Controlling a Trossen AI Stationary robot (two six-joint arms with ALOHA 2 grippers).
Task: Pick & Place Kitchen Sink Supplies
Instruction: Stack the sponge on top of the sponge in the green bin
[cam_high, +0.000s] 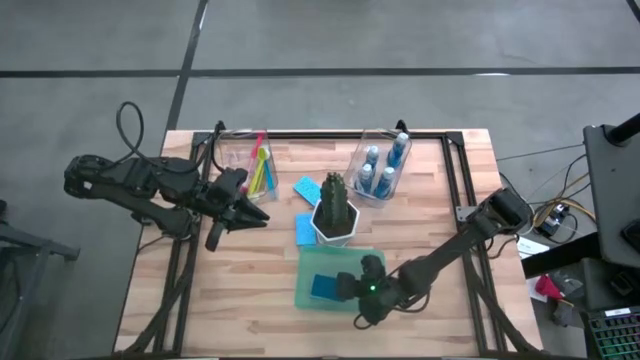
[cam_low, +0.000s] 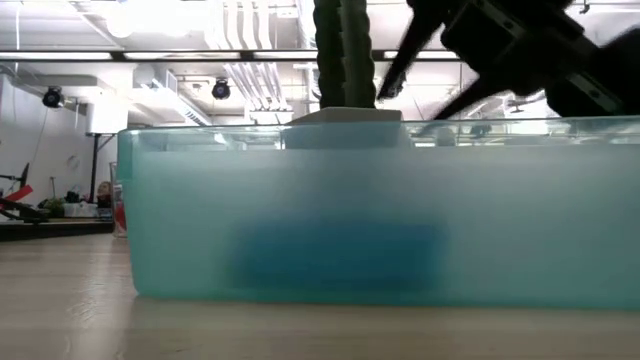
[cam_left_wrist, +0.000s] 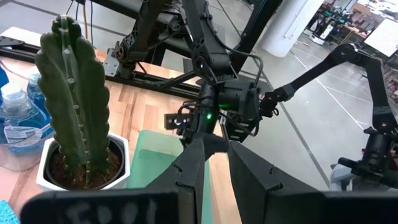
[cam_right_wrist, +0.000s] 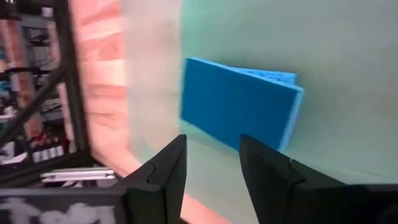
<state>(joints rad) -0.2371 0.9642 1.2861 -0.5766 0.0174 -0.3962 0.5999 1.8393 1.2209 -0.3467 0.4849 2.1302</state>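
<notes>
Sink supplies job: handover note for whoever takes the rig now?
Right gripper: over the green tray, fingers open, empty, two blue sponges lying in the tray ahead of it.
Left gripper: waits left of the plant, fingers apart, empty.
Done: two sponges in tray; bottles and brushes in clear bins.
Left: two sponges on the table by the plant.
</notes>
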